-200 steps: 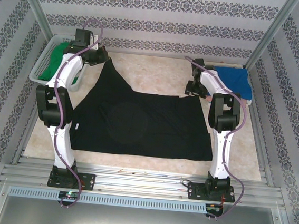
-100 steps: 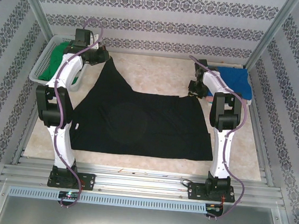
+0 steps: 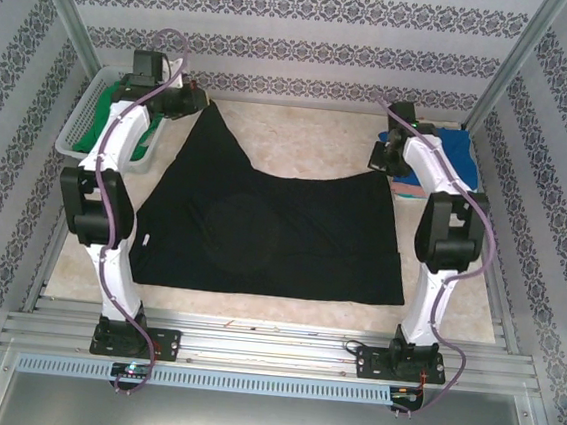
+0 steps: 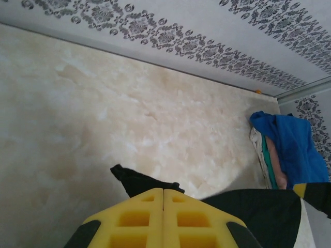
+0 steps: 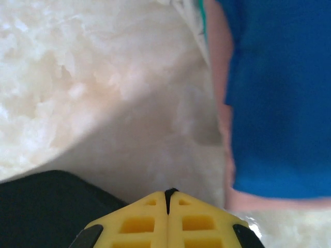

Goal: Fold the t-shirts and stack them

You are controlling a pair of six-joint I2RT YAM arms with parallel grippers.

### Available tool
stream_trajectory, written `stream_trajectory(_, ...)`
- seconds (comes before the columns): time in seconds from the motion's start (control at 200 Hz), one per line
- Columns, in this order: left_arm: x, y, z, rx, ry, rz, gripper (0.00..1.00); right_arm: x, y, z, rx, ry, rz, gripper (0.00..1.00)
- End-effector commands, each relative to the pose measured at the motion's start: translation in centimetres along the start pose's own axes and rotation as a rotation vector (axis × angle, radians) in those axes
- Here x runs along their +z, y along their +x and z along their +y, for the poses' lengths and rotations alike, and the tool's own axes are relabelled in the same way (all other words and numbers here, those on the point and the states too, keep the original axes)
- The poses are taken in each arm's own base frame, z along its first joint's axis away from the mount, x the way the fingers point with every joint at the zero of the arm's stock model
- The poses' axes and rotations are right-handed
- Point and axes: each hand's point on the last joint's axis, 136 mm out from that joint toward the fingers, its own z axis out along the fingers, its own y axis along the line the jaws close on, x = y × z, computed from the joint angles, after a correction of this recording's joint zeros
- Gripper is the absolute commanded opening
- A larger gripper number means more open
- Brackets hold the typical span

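- The black t-shirt (image 3: 272, 231) lies spread on the bench (image 3: 311, 140). It looks limp and light, so it will likely sag unless held by both far corners.
- Left gripper (image 4: 163, 201): jaws pinched shut on the shirt's raised far-left corner.
- Right gripper (image 5: 168, 204): jaws closed at its far-right corner, apparently pinching cloth.

A black t-shirt (image 3: 262, 231), blue t-shirt (image 3: 464, 160), green t-shirt (image 3: 93, 126), white basket (image 3: 73, 132) and marbled cream table (image 3: 311, 140).

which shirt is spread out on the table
The black t-shirt, spread across the middle of the table; the blue one is bundled far right, the green one in the basket.
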Motion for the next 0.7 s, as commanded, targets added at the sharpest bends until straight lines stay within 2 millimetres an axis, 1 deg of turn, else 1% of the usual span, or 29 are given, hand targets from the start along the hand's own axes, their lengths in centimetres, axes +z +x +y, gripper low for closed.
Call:
stream_trajectory(0.0,-4.5,-1.4,-2.5,0.050,0.049,-0.098,0.00,-0.1,0.8,-0.9,-0.056,-0.036,-0.012,0.02)
stream_trajectory(0.13,-7.3,0.4,-2.1,0.067,0.000,-0.120,0.00,-0.2,1.8,-2.3,-0.011,-0.106,-0.011,0.00)
stream_trajectory(0.245,-9.6,1.7,-0.7,0.068,-0.074,-0.160,0.00,-0.2,2.2,-3.9,0.049,-0.147,-0.021,0.00)
stream_trajectory(0.33,-10.2,3.0,-0.2,0.066,-0.090,-0.163,0.00,-0.2,2.5,-4.7,0.080,-0.172,-0.022,0.00)
stream_trajectory(0.405,-10.6,4.1,-0.4,0.061,-0.077,-0.162,0.00,-0.4,2.9,-4.5,0.092,-0.211,-0.014,0.00)
stream_trajectory(0.47,-11.1,5.5,-0.3,0.039,-0.075,-0.139,0.00,-0.6,3.7,-4.5,0.087,-0.214,0.000,0.00)
stream_trajectory(0.545,-11.7,7.5,-0.3,0.021,-0.071,-0.130,0.00,-0.4,5.0,-5.4,0.093,-0.176,0.010,0.00)
stream_trajectory(0.595,-12.2,8.8,0.1,0.001,-0.094,-0.134,0.00,-0.3,5.9,-6.1,0.108,-0.148,0.014,0.00)
stream_trajectory(0.699,-13.5,11.5,0.9,-0.027,-0.143,-0.151,0.00,-0.1,7.3,-6.4,0.129,-0.149,0.037,0.00)
